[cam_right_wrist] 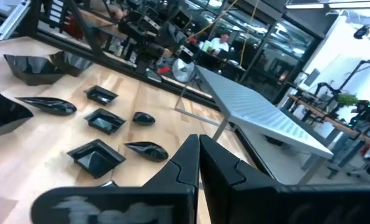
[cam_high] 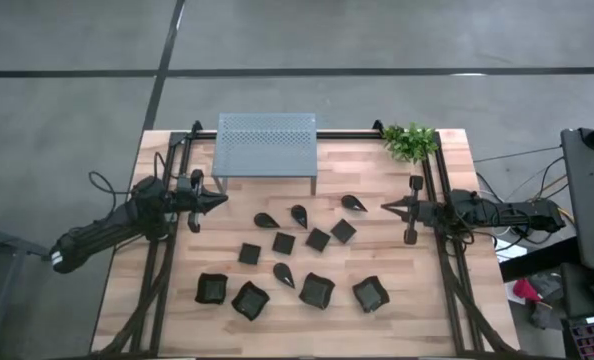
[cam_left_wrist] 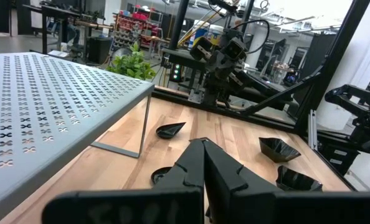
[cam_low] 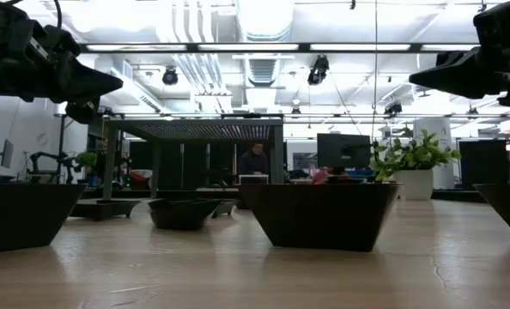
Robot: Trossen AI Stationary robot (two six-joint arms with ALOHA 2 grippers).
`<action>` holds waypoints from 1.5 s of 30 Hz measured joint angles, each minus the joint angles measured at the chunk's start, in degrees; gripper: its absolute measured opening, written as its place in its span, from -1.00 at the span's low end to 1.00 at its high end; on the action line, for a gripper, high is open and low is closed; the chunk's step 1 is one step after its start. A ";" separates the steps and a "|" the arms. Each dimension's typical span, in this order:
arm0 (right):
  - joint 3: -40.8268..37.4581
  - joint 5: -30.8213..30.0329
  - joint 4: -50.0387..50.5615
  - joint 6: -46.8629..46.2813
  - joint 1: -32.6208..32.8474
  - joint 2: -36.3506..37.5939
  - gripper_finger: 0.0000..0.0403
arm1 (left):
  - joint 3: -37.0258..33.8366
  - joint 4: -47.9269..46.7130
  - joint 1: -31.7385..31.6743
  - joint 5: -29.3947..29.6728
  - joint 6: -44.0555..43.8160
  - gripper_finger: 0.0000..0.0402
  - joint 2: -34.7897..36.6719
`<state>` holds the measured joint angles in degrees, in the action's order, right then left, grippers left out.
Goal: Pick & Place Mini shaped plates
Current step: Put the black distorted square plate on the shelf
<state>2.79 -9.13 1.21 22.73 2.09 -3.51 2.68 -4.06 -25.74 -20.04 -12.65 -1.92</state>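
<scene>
Several mini shaped plates, all black, lie flat on the wooden table (cam_high: 167, 310) between my two arms. They include teardrop dishes (cam_high: 299, 213), small squares (cam_high: 284, 242) and, in a near row, larger wavy-rimmed ones (cam_high: 316, 290). My left gripper (cam_high: 222, 200) hangs above the table's left side. It is shut, level, pointing right, and has nothing between its fingers (cam_left_wrist: 202, 144). My right gripper (cam_high: 385, 207) hangs at the right side, also shut and with nothing in it, pointing left toward the plates (cam_right_wrist: 197, 140). Both stand clear of every plate.
A grey perforated metal shelf (cam_high: 267, 143) stands on thin legs at the far middle of the table. A green leafy plant (cam_high: 410, 141) sits at the far right corner. Black frame rails (cam_high: 447, 270) run along both sides. The low view shows big dishes (cam_low: 322, 215) close in front.
</scene>
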 joint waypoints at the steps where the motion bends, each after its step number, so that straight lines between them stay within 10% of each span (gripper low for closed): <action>1: 0.00 -0.01 -0.04 -0.06 0.00 0.00 -0.96 | 0.00 0.06 0.00 0.00 -0.01 -0.99 0.01; 8: 0.00 1.34 -0.64 -3.30 0.01 -0.08 -0.96 | 0.00 0.16 0.00 -0.01 0.01 -0.99 0.00; 20: 0.00 25.02 -16.53 -39.55 0.20 -0.35 -0.96 | 0.00 0.20 0.02 -0.01 0.00 -0.99 -0.01; 45: 6.78 18.66 -18.83 -47.83 3.39 -14.06 -0.96 | 0.00 0.64 0.00 0.01 0.00 -0.99 -0.01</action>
<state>9.57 9.52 -17.62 -25.10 5.47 -17.57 2.68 -3.42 -25.74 -20.03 -12.66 -1.93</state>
